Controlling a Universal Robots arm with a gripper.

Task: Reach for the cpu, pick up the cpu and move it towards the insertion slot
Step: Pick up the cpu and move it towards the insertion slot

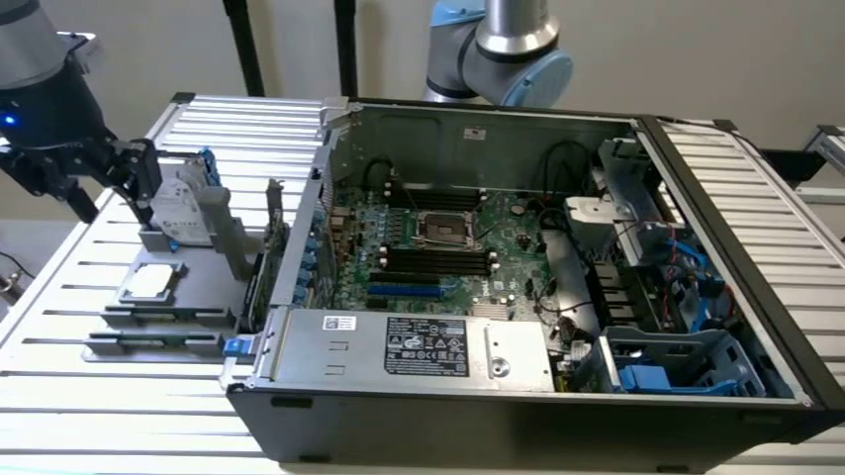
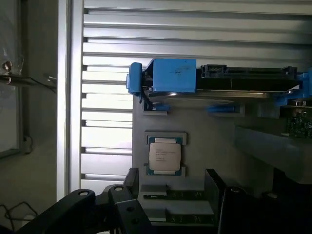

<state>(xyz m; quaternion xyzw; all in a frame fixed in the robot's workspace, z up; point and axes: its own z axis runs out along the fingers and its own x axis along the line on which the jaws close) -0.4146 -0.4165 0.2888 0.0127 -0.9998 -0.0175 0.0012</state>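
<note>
gripper: one; black, angular metal. It hangs over the table at the exterior view's left, beside the hard drive and higher than it, touching nothing.
fingers: two; dark, blunt-tipped. They stand apart with nothing between them, and in the wrist view the cpu lies just beyond their tips.
cpu: one; small flat square with a matt silver-grey metal lid, fine print on top and a green rim. It lies flat in a shallow square seat of the holder plate, near the hard drive and outside the case.
insertion slot: one; square, with a silvery metal frame around a dark centre. It sits on the motherboard, well apart from the cpu.
holder plate: one; smooth grey slab carrying the cpu and the hard drive.
hard drive: one; silver slab standing on edge in a blue-trimmed bracket.
motherboard: one; green, densely populated, inside the case.
memory slots: long, narrow and black, in rows on two sides of the insertion slot (probably six, but the rows blur together).
expansion slot: one; blue, narrow.
case: one; dark steel, lying open-side up.
table: ribbed aluminium slats.
</note>
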